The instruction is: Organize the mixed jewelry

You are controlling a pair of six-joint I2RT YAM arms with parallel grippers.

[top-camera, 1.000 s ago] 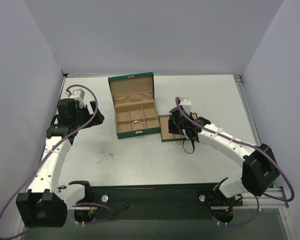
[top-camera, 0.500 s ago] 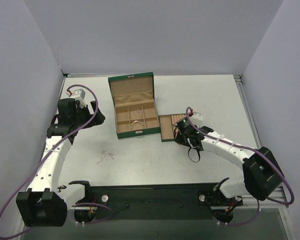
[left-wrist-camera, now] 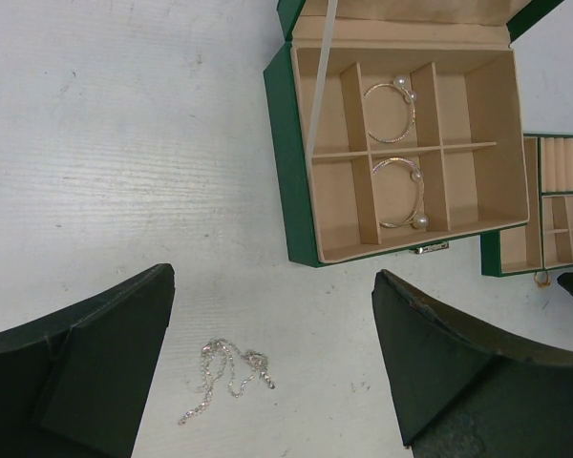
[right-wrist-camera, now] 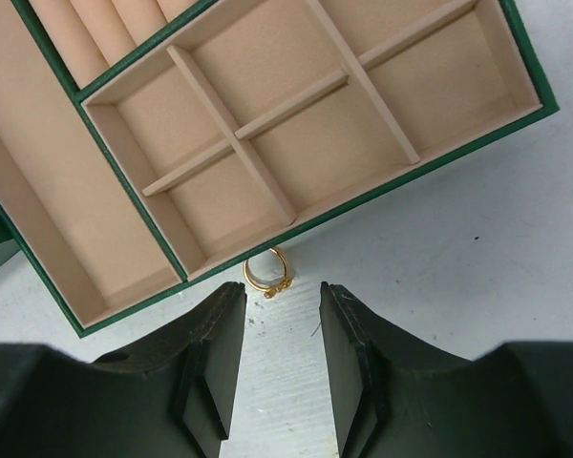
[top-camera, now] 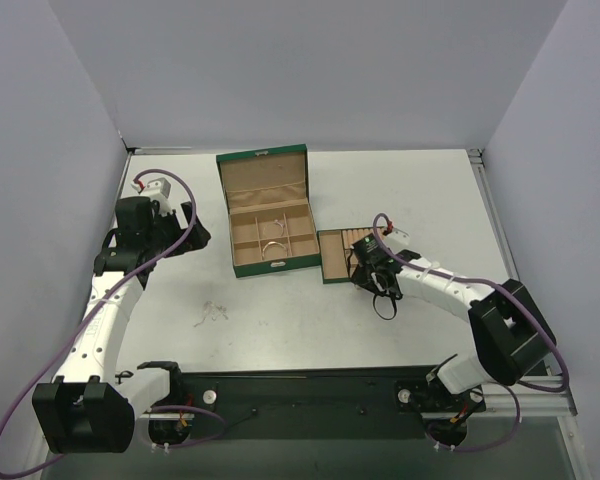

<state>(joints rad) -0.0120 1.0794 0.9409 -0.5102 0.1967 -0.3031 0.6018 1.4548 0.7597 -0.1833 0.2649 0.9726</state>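
Note:
A small gold ring (right-wrist-camera: 267, 272) lies on the table against the front edge of the small green tray (right-wrist-camera: 363, 197). My right gripper (right-wrist-camera: 282, 296) is open a narrow way, low over the table, its tips just short of the ring; in the top view it (top-camera: 366, 274) sits at the tray's (top-camera: 332, 256) near edge. A fine pale chain (left-wrist-camera: 229, 367) lies tangled on the table (top-camera: 212, 312). My left gripper (left-wrist-camera: 275, 286) is open and empty, high above the chain. Two silvery hoops with pearl ends (left-wrist-camera: 399, 189) lie in the green box (left-wrist-camera: 285, 162).
The green box (top-camera: 224, 215) stands open at the table's middle back, lid up. The small tray has ring rolls and empty compartments (right-wrist-camera: 220, 81). The ring also shows in the left wrist view (left-wrist-camera: 541, 279). Grey walls close in left, right and back.
My right gripper has moved from over the small tray toward the near side and down to the table at the tray's front edge. The left arm has not moved.

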